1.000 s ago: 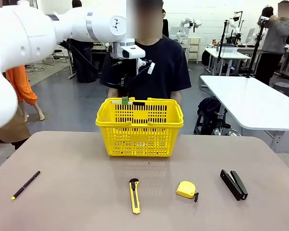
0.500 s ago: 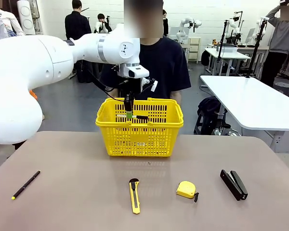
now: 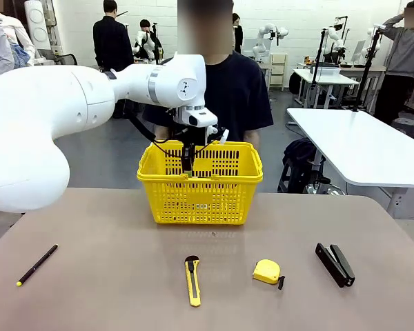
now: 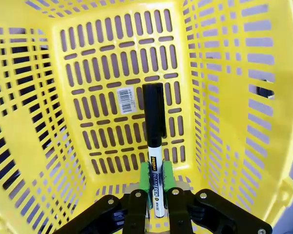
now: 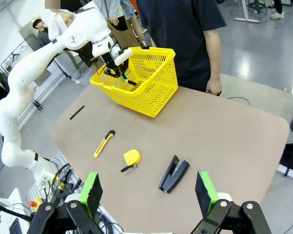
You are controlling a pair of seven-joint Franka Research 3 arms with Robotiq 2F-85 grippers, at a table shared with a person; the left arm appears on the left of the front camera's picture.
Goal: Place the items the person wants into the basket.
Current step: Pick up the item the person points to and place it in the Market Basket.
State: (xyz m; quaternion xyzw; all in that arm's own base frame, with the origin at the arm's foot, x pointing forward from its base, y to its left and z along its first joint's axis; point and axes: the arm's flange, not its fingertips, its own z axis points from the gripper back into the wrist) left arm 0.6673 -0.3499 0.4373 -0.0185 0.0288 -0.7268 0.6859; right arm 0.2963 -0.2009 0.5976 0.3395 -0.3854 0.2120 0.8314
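The table [image 3: 110,227] has a plain brown-grey top. The yellow basket [image 3: 200,200] stands on its far half, about in the middle. Well to the left of the basket, and nearer to the robot, the thin black pen [image 3: 36,265] with the yellow tip lies slanted on the bare surface.

The left arm comes from the left and reaches over the basket's rim, so the left gripper [image 3: 188,160] hangs inside the basket and points down. In the left wrist view its green pads [image 4: 144,176] are pressed onto the black-and-white marker [image 4: 154,126]. The marker points with its black cap toward the lattice floor of the basket, beside a small white label [image 4: 126,100]. I cannot tell if the cap touches the floor.

In front of the basket, well apart from it, lies the yellow-and-black utility knife [image 3: 192,281]. To the front right of the basket is the small yellow tape measure [image 3: 266,272], and farther right the black stapler [image 3: 334,264]. The right gripper [image 5: 149,191] is far from the basket, across the table, with its jaws wide apart and nothing between them.

Just behind the basket stands the person [image 3: 234,89] in a black T-shirt. Beyond the basket the room is a workshop with a grey floor. Other people [image 3: 112,41] stand behind and to the left of the basket, and a white table [image 3: 359,148] is to its right.
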